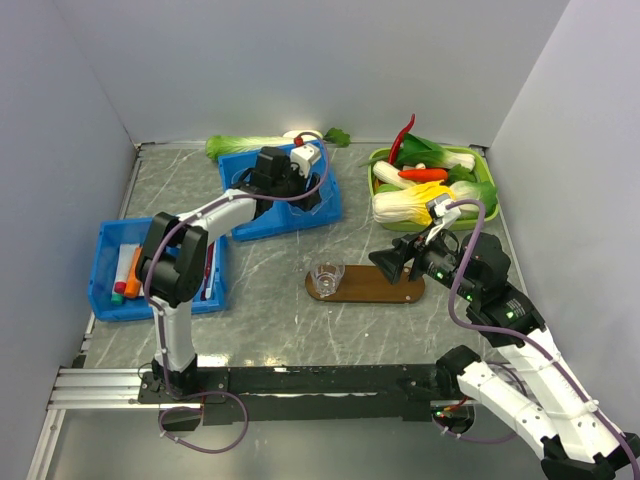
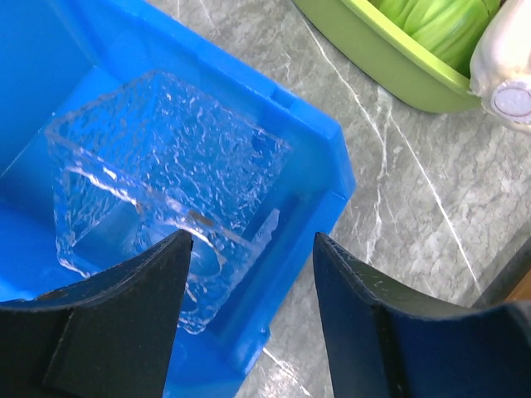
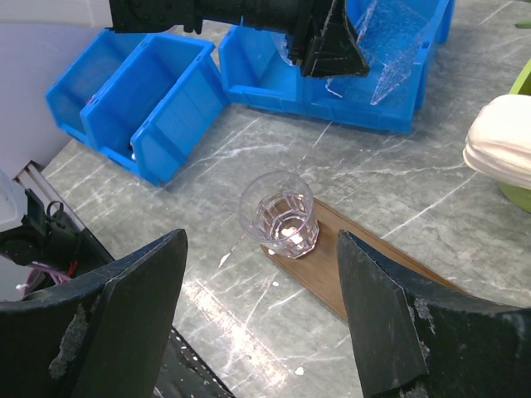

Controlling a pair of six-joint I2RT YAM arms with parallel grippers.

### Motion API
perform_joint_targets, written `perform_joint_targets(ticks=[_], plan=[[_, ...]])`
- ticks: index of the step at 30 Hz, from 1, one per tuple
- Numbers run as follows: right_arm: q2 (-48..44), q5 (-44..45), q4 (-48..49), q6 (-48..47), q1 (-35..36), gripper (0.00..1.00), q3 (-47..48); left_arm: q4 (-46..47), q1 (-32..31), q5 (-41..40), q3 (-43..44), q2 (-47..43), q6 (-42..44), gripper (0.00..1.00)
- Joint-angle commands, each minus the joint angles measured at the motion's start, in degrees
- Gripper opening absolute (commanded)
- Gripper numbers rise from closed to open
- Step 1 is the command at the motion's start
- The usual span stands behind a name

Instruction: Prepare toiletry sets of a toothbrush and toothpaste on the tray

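Cup [image 3: 279, 214] on tray [image 3: 328, 261] end, just ahead of right tool [image 3: 260, 240].

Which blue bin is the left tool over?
The left tool hangs over the far bin, beside the leafy greens, which holds clear plastic; the near-left bin holds tubes.

White-and-black arms [image 1: 185, 255] with purple cables [image 1: 452, 288] and matte black fingers [image 2: 124, 323]

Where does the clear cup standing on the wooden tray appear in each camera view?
Top external: the cup sits near the middle, at the tray's left end.
Left wrist: not in it.
Right wrist: cup in the centre.
Shared landmark: the far blue bin.
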Motion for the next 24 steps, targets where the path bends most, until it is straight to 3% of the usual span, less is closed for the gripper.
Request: perform_joint_targets(ticks=[1,13,24], plan=[[-0.02,0.61,1.65,-0.73,-0.34,0.79,1.06,2.10,-0.08,-0.08,3.20,1.48,0.79,0.65],[0.42,0.61,2.26,-0.55,-0.34,0.76,0.36,1.92,-0.08,-2.37,4.43,3.60,1.15,0.61],[0.77,0.26,2.53,-0.03,-0.25,0.73,0.09,3.06,-0.17,-5.01,3.72,3.95,2.20,0.41]])
